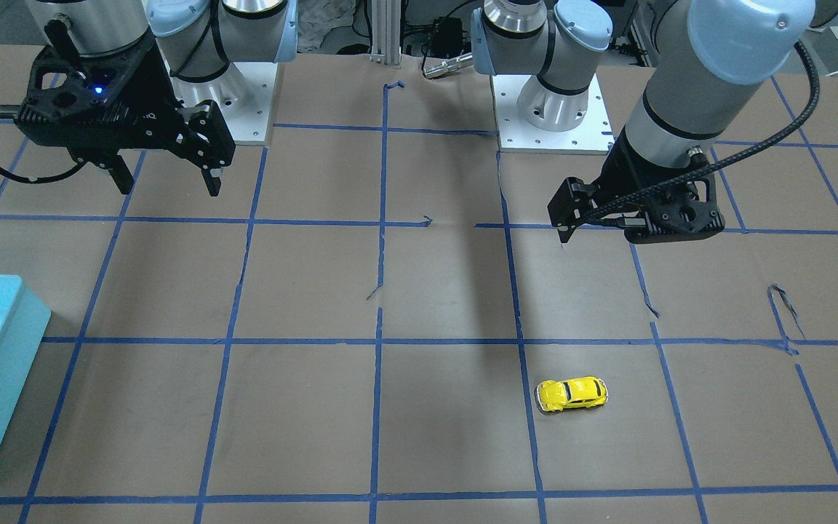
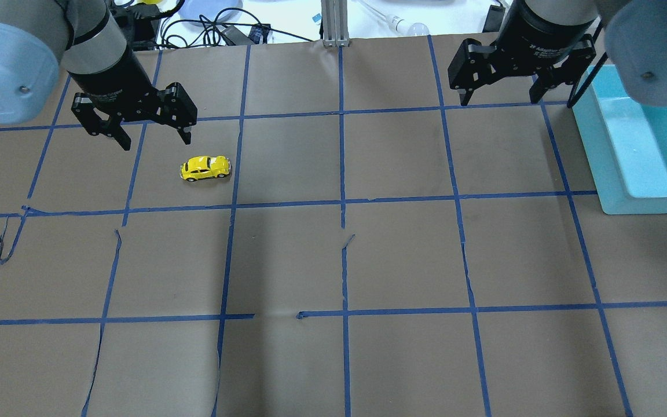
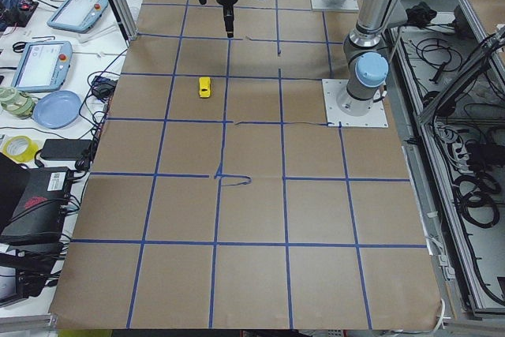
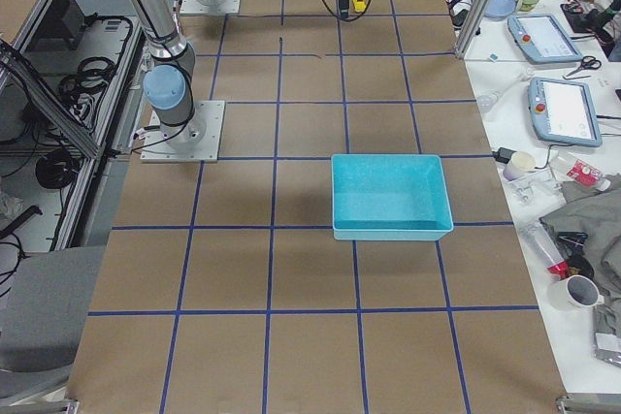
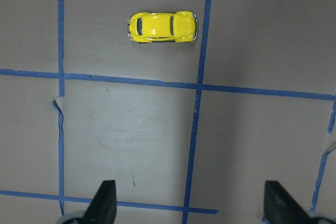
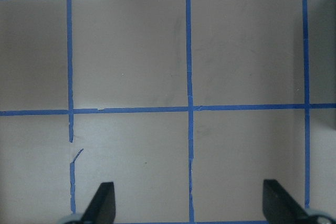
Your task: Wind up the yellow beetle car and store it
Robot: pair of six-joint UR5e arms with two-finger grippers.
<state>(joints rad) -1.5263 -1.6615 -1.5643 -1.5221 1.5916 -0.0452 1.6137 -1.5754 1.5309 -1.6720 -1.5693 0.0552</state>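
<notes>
Left hand [image 2: 156,141] gapes near glossy yellow beetle car [image 2: 205,168].

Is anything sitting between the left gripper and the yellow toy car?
Nothing visible. The left gripper hangs open near the car, with only the bare taped table between them.

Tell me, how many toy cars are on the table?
1. The yellow beetle car sits on the brown table near the open left gripper, far from the blue bin. None seems hidden.

claw [image 6: 189,184] spread above taped table [image 6: 131,51]
</notes>
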